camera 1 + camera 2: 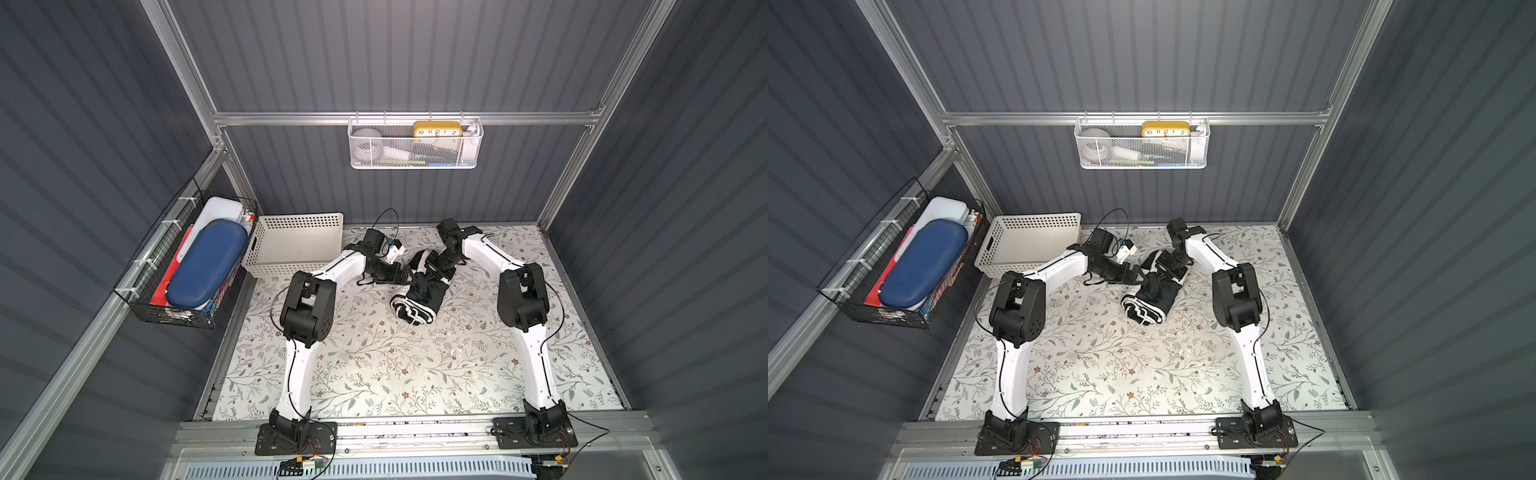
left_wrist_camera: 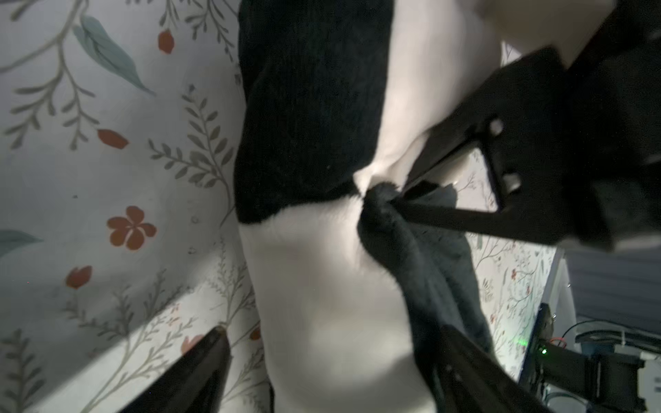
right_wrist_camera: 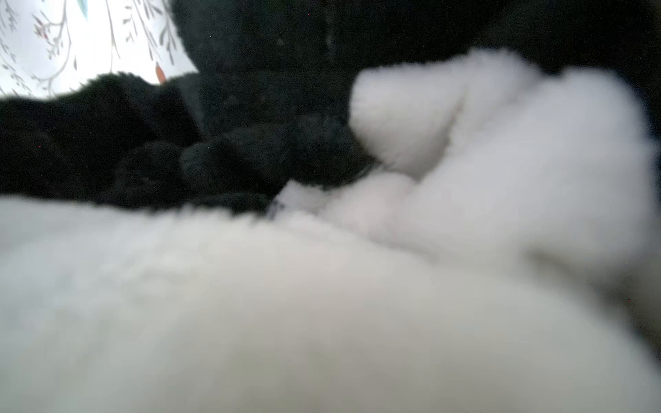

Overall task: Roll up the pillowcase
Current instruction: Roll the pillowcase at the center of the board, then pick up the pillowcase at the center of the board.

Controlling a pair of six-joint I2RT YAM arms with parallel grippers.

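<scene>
Plush pillowcase (image 1: 419, 297) lies only partly rolled on table (image 1: 395, 365), between both grippers. We note left gripper (image 2: 331, 329) spread wide astride roll, grasping nothing. Right gripper (image 2: 397, 195) seemingly pinches black fold at far end. Rolling looks still under way; far part left to do.

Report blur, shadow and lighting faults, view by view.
Right wrist: pillowcase fills the frame, too close, out of focus throughout. Left wrist: dim, with a lit band across the table covering; left gripper soft at the frame edge. Both top views: sharp, evenly lit, no hard shadows on the table covering.
</scene>
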